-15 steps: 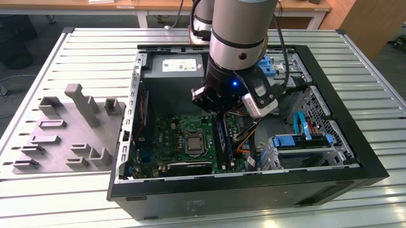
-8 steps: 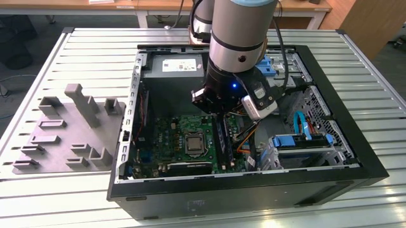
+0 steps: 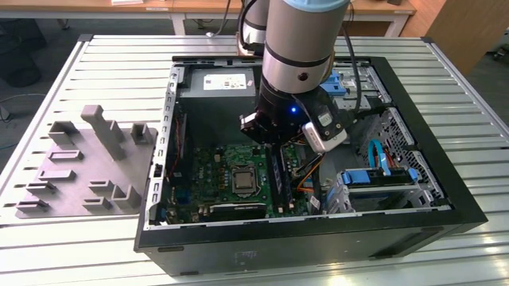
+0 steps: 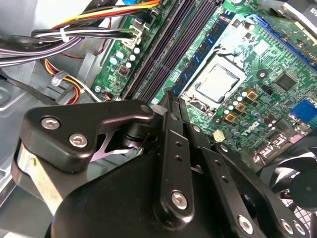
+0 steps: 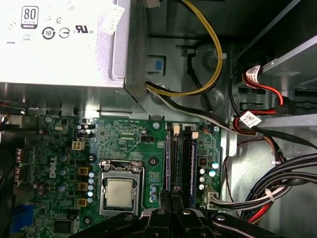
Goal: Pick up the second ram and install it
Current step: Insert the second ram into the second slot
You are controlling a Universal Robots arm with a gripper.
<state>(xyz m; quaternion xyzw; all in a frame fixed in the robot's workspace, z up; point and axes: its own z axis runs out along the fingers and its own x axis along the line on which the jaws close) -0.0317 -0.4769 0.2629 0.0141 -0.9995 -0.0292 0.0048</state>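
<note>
Claw (image 4: 170,97) low over the memory slots (image 5: 190,153), tips pinched together, nothing visibly held. Looks like the install step; seating calls for a straight, aligned press.

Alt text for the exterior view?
The gripper hangs inside an open computer case, over the memory slots beside the CPU socket on the green motherboard. A grey fixture block sits on the slatted table at the exterior view's left.
</note>
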